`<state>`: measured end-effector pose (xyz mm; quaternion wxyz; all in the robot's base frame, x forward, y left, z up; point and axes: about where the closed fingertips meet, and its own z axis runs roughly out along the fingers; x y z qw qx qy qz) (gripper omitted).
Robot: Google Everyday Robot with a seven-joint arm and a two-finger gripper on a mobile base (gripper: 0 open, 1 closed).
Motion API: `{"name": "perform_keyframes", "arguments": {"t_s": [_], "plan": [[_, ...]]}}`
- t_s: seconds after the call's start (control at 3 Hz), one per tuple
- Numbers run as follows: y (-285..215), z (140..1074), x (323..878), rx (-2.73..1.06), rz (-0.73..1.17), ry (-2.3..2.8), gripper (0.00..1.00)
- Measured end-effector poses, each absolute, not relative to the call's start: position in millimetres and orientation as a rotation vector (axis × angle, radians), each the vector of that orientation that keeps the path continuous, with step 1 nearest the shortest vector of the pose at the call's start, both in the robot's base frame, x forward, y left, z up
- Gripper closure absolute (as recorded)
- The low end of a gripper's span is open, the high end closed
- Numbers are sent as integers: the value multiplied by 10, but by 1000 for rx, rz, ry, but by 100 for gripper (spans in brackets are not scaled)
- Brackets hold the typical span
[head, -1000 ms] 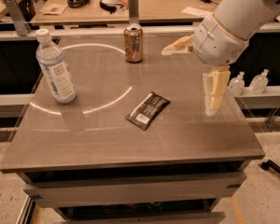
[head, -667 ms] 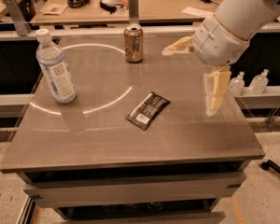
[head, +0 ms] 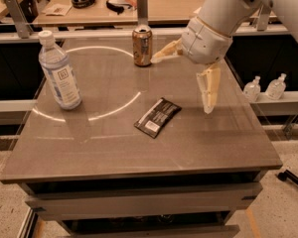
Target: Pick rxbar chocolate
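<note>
Camera view: the rxbar chocolate (head: 158, 117) lies flat on the grey table (head: 139, 155), roughly mid-table. Its long axis runs diagonally, with the white label patch at the nearer, lower-left end. Nothing touches it. The gripper (head: 180, 85) hangs over the table to the right of and behind the bar, apart from it, with its fingers spread wide and holding nothing. One finger (head: 208, 88) points straight down, its tip just right of the bar's far end and off the wrapper; whether that tip touches the tabletop cannot be told. The other finger (head: 165, 51) points left, its tip close beside the bronze can (head: 142, 45); contact is not discernible. The arm enters from the upper right corner, and its white wrist housing (head: 208, 36) is tilted down and to the left. The bronze can stands upright behind the bar, near the table's rear edge. The clear water bottle (head: 59, 71) stands upright at the left, well apart from the bar.
</note>
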<state>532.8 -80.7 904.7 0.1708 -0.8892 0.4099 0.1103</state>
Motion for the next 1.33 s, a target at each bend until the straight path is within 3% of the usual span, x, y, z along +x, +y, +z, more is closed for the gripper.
{"name": "perform_keyframes", "arguments": {"t_s": [0.67,1.33], "plan": [[-458,8696,5651,-2616,388,1009,0],[-388,8310,5596,-2667,473,1018,0]]}}
